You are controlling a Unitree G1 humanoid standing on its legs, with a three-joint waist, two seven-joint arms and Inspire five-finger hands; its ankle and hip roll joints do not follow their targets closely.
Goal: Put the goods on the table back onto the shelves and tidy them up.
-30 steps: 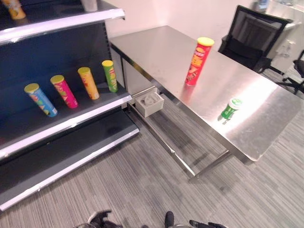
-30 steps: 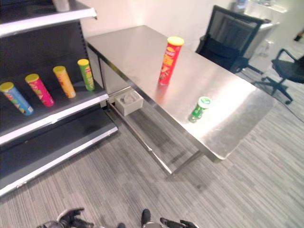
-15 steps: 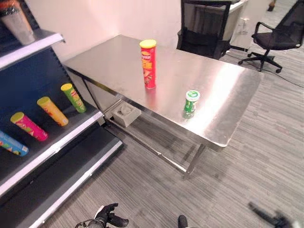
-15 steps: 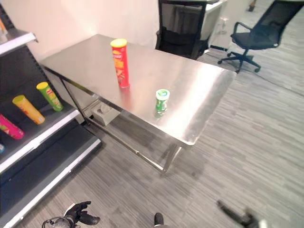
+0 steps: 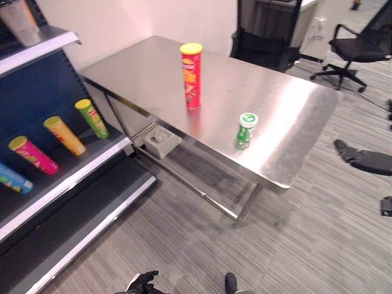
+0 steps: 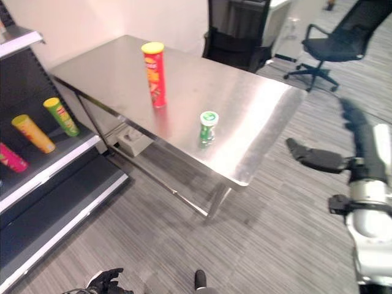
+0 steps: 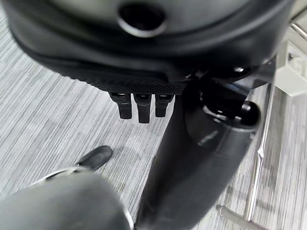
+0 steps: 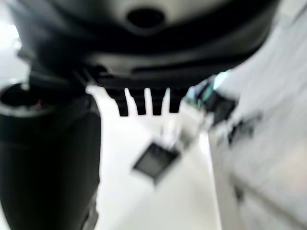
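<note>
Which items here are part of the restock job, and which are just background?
Job:
red can, upright on the table
green can, upright near the table's front edge
shelf, the target
right hand, raised beside the table, holding nothing

Background:
four cans already on the shelf
white box under the table
office chairs

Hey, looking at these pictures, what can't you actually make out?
- Blue can on the shelf: cut off by the left eye view's edge.
- Right hand: what lies past its fingers in the right wrist view is blurred.
- Labels on the red can and the green can: too small.
</note>
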